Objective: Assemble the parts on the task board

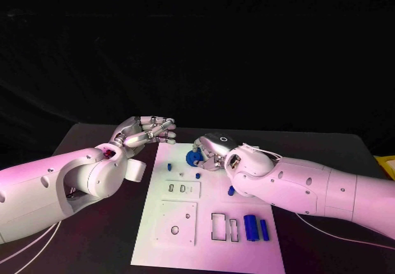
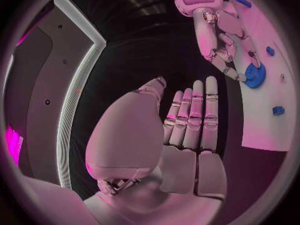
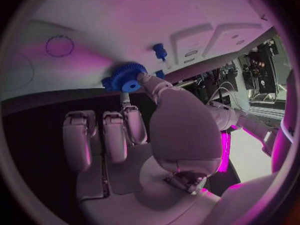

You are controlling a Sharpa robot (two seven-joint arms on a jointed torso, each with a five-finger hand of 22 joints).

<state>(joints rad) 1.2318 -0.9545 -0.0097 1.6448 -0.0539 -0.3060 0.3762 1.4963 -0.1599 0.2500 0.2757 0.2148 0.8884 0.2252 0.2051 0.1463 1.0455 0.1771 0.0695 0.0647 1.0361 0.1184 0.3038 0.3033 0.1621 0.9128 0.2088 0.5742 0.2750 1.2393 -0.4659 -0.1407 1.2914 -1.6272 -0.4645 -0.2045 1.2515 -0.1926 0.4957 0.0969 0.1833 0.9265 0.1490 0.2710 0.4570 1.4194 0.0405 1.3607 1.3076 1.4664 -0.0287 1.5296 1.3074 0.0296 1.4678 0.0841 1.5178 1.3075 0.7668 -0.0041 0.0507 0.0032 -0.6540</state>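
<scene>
Right hand (image 1: 216, 150) pinches one blue gear (image 1: 194, 158); left hand (image 1: 146, 131) empty, fingers curled.

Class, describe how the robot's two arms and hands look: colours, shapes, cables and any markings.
Both arms are smooth, rounded white shells with small dark dots. The left hand and right hand are silver metal with segmented fingers. The right hand carries a small white ring on its back. Thin pale cables trail beneath the left arm, and similar ones run below the right.
</scene>
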